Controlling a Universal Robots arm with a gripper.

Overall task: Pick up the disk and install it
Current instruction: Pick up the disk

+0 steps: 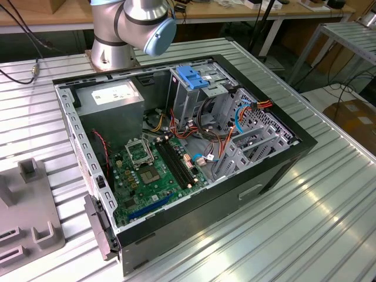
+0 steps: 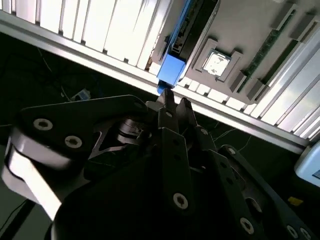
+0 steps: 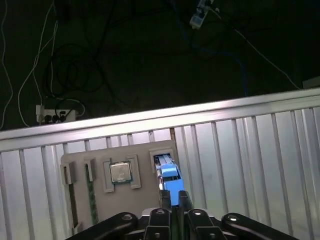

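Close up at the wrist, my gripper (image 3: 174, 194) is drawn narrow above the blue end of the disk (image 3: 171, 181) (it stands on edge in a slot of the grey holder (image 3: 145, 200)). Next to that slot I see a processor chip (image 3: 120, 172). Farther off, in the exterior view, the open computer case (image 1: 205, 211) sits on the ribbed surface (image 1: 329, 223).
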